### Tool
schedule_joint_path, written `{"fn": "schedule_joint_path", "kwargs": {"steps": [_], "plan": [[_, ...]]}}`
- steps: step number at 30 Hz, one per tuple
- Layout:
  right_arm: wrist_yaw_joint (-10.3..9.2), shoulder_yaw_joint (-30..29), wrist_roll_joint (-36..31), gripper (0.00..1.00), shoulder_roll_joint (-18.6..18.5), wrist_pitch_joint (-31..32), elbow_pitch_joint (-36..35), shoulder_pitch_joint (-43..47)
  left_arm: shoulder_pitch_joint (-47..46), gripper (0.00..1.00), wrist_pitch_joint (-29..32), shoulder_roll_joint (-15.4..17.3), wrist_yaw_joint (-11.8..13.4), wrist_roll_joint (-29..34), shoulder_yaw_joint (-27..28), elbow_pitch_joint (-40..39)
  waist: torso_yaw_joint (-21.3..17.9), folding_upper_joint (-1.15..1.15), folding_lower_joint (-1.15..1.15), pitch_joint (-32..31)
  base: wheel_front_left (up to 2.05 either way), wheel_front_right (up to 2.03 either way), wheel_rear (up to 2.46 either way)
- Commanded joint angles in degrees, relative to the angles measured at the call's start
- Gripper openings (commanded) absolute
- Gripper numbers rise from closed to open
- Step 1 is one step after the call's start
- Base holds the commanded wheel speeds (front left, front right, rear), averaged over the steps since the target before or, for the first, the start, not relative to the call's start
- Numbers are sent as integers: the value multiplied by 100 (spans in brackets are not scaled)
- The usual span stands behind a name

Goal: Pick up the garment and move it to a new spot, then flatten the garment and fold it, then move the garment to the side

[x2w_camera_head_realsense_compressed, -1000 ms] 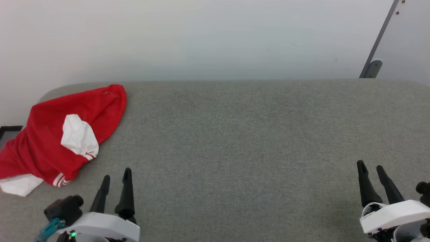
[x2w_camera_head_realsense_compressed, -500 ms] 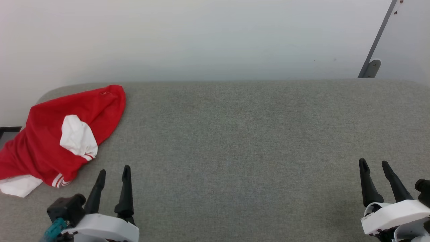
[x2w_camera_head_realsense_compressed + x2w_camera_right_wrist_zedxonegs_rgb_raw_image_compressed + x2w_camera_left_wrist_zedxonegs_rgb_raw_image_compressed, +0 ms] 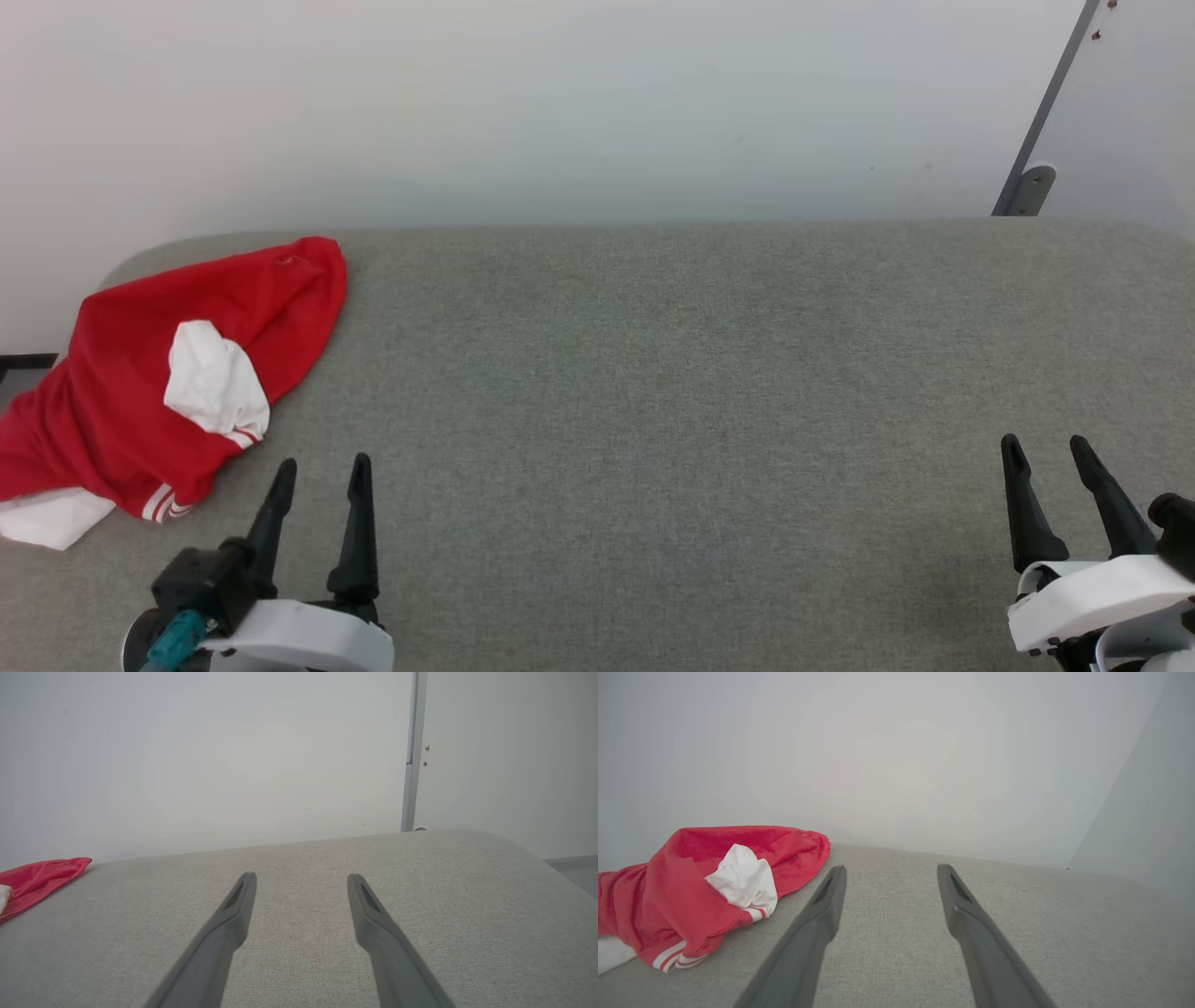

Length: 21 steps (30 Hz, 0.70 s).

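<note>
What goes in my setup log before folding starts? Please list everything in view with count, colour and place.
garment: one, bright red with white sleeves and red-and-white striped trim, crumpled at the table's far-left end.
table: one, grey fabric top, spanning the head view.
wall: one, pale, behind the table.
metal strip: one, grey, slanting down the wall at the upper right, with a bracket at its foot.
left gripper: one, dark fingers on a white body, lower left, just right of the garment and apart from it, jaws open.
right gripper: one, dark fingers on a white body, lower right, over bare table, jaws open.
</note>
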Motion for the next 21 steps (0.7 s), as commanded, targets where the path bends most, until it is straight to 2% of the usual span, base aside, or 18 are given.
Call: {"fn": "schedule_joint_path", "kwargs": {"steps": [1, 21], "plan": [[-6, 6, -128, 100, -42, -55, -45, -97, 26, 100, -42, 13, -34, 164, 7, -54, -4, 0, 0, -1, 0, 0, 0], [-7, 15, -899, 100, -113, -276, -94, -73, 112, 100, -271, -55, -104, 1128, 63, -160, -29, 0, 0, -21, 0, 0, 0]]}}
